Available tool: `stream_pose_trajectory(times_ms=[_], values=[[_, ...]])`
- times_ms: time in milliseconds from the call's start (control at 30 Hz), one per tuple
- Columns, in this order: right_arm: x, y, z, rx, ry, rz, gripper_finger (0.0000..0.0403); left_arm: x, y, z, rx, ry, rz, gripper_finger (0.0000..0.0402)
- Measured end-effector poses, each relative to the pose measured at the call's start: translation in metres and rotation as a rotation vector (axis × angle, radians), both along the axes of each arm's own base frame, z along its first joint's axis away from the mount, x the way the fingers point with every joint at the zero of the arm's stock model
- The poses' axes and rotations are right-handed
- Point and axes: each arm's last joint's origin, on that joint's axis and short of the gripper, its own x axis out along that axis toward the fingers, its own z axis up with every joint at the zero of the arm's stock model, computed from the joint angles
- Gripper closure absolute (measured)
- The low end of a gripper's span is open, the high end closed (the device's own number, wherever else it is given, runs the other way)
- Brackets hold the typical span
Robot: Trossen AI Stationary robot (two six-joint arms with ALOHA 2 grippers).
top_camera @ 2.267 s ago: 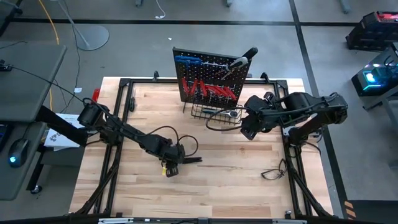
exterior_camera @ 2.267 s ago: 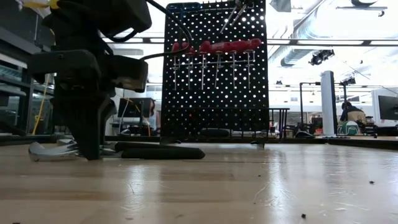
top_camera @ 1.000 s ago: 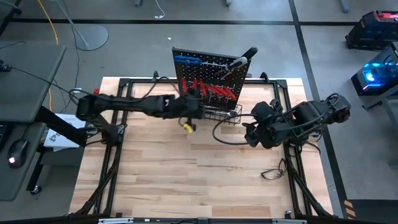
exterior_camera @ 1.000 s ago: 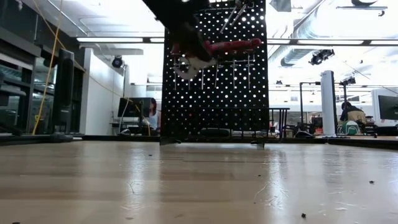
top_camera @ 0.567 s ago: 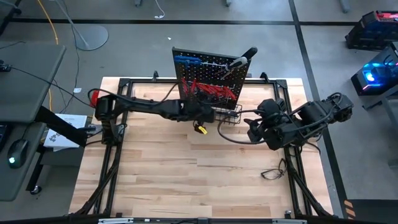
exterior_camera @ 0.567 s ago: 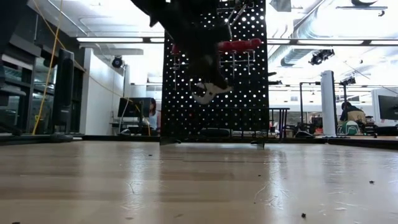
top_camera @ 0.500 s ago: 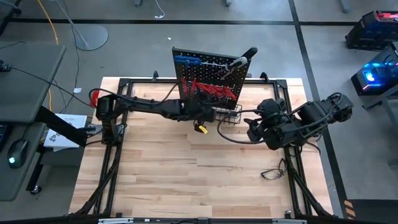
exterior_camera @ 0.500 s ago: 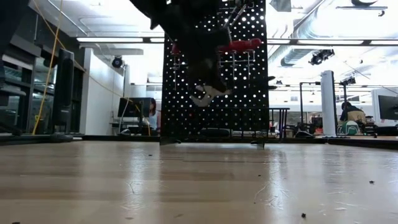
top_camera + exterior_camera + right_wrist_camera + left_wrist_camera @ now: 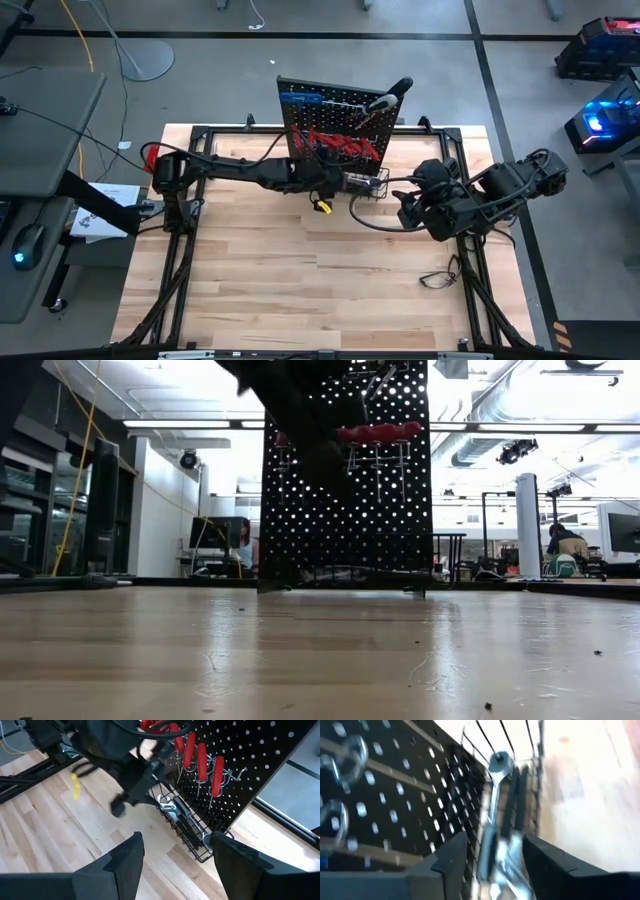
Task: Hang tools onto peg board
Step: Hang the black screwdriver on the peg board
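Overhead, the left arm reaches from the left edge of the pale wooden table [image 9: 250, 270] to the black wire basket [image 9: 362, 185] at the foot of the black upright perforated peg board [image 9: 335, 125]. Its left pincer [image 9: 335, 182] hangs over the basket with fingers parted, gripping nothing. A silver open-ended wrench [image 9: 495, 805] lies inside the basket, just beyond those fingers, beside a black-handled tool [image 9: 512, 802]. Red-handled screwdrivers [image 9: 340, 143] hang in a row on the board, below a blue-handled tool with a long straight shaft. Farther right, the right pincer [image 9: 405, 212] waits near the basket, fingers apart and empty.
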Motion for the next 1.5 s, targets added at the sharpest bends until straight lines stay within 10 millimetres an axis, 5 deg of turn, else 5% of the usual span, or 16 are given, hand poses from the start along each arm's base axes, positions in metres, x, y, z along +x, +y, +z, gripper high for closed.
stream_pose_trajectory(times_ms=[200,400,500,600,733,833,1233,1500], values=[[0.0,0.001,0.0,-0.031,0.032,0.046,0.0183,-0.024,-0.027,0.034,-0.274,0.011,0.026,0.0215],[0.0,0.001,0.0,-0.037,0.039,0.055,0.0183,-0.068,-0.057,0.06,-0.5,-0.122,0.065,0.0256],[0.0,0.001,0.0,-0.019,0.045,0.061,0.0183,-0.111,-0.069,0.05,-0.534,-0.163,0.185,0.0287],[0.0,0.001,-0.001,0.001,0.036,0.047,0.0183,-0.167,-0.072,0.018,-0.53,-0.151,0.391,0.0309],[0.0,0.001,0.0,0.013,0.017,0.022,0.0183,-0.23,-0.054,-0.018,-0.62,-0.123,0.777,0.0315],[0.0,0.0,0.0,0.004,-0.011,-0.014,0.0183,-0.256,-0.035,-0.033,-0.632,-0.091,1.002,0.0296],[0.008,-0.021,0.001,0.018,-0.04,-0.137,0.0183,-0.273,0.03,-0.043,-0.49,-0.176,1.345,0.0149],[0.012,-0.035,0.0,0.022,-0.016,-0.183,0.0183,-0.291,0.076,-0.064,-0.455,-0.119,1.677,0.0133]])
